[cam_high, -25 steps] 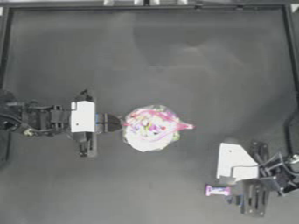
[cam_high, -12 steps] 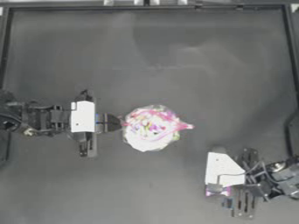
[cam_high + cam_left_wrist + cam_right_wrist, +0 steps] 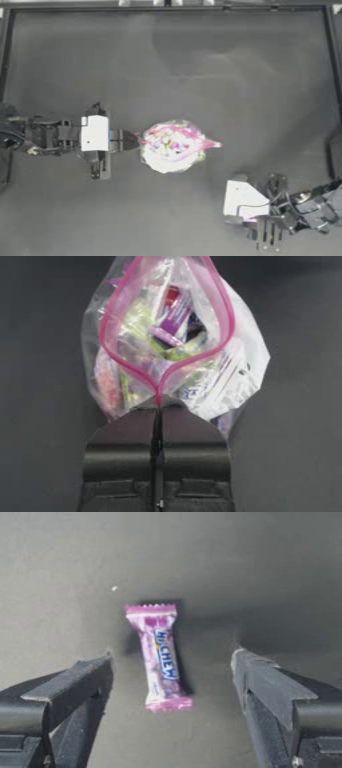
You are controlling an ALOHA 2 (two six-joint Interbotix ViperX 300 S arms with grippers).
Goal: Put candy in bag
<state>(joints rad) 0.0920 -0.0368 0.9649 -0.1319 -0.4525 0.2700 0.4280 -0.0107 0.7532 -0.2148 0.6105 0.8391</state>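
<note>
The bag (image 3: 172, 146) lies at mid-table, a clear pouch full of coloured sweets. In the left wrist view the bag (image 3: 200, 371) has its pink seal strip spread into an open loop. My left gripper (image 3: 159, 408) is shut on the near end of that strip and reaches in from the left (image 3: 128, 140). The candy (image 3: 160, 657) is a small pink-ended wrapped sweet lying flat on the table. My right gripper (image 3: 172, 657) hovers open over it, one jaw on each side, not touching. From above, the right arm (image 3: 314, 210) covers the candy at the lower right.
The table's raised rim (image 3: 167, 7) runs along the far side. Dark bare tabletop (image 3: 200, 65) stretches between the bag and that rim.
My right arm has swung left and slightly down the table until its wrist covers the candy in the top view. The left arm and the bag have stayed put.
</note>
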